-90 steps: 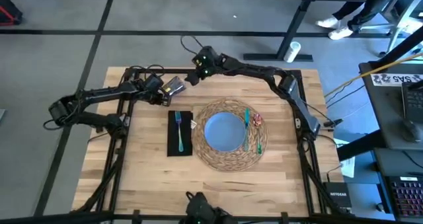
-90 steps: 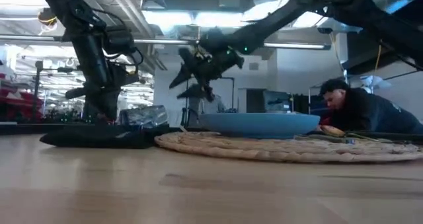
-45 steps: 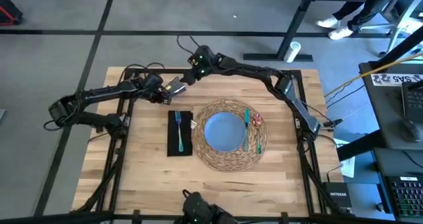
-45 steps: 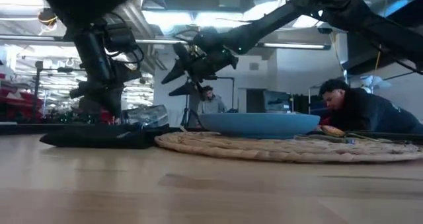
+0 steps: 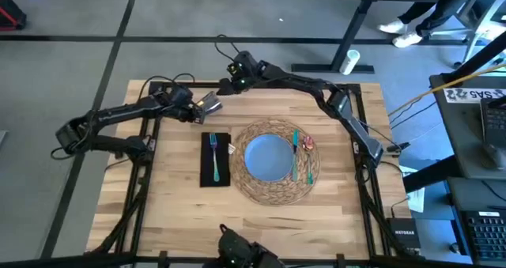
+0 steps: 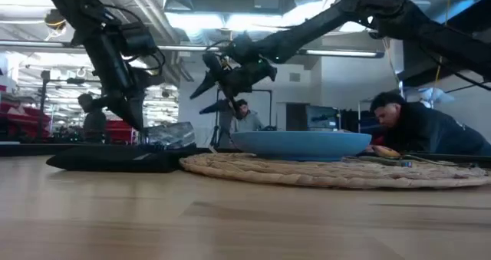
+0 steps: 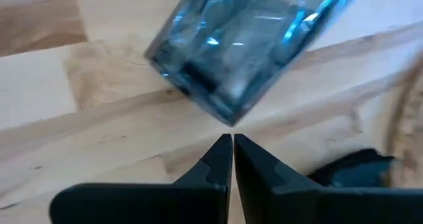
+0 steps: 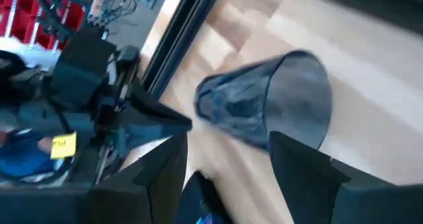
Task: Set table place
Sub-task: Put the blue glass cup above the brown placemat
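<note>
Table (image 5: 174, 197) light wood, glass (image 5: 210, 104) toppled, left end effector (image 7: 232, 148) closed empty, right (image 8: 228, 151) open

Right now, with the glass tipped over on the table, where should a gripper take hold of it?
Probably across its tapered side wall, coming from above: the glass lies on its side, open mouth toward the right gripper, whose fingers are open; the left gripper is shut beside it.

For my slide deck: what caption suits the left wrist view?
Left gripper, fingers shut, just behind a glass lying on its side on the table.
</note>
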You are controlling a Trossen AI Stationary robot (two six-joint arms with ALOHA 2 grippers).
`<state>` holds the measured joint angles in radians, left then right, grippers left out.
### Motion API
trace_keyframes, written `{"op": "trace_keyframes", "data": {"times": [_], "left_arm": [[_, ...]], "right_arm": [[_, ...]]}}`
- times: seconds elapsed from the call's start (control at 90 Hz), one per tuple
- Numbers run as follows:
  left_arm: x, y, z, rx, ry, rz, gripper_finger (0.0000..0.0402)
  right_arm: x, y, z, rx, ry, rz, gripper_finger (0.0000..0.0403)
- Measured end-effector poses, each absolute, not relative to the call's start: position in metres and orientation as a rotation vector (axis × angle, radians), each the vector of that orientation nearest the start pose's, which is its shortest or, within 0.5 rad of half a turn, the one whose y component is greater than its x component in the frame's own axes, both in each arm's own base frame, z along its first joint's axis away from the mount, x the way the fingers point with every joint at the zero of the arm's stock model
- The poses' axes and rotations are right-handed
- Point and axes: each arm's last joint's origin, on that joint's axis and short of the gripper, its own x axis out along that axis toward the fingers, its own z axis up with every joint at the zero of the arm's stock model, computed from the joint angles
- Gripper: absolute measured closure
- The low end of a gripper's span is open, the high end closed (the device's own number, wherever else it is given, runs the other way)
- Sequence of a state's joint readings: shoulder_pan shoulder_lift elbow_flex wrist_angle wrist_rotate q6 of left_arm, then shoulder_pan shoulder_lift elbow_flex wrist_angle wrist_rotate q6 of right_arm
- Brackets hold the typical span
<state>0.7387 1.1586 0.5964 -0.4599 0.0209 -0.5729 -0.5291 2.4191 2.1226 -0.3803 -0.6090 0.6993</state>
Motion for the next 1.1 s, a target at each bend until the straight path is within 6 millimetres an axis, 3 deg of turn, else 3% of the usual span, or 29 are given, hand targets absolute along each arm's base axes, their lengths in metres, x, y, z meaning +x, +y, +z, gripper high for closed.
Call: {"op": "trace_keyframes", "data": {"times": [0.311, 0.622, 1.1], "left_arm": [[0.138, 0.138, 0.182, -0.894, 0.808, 1.051, 0.0402], [0.127, 0.153, 0.181, -0.859, 0.732, 1.328, 0.0402], [0.16, 0.198, 0.144, -0.85, 0.592, 1.157, 0.0402]], "right_arm": [[0.475, -0.25, 0.187, 1.103, 0.711, -0.194, 0.0202], [0.484, -0.241, 0.191, 1.075, 0.665, -0.201, 0.0202], [0.481, -0.243, 0.187, 1.07, 0.688, -0.294, 0.0202]]}}
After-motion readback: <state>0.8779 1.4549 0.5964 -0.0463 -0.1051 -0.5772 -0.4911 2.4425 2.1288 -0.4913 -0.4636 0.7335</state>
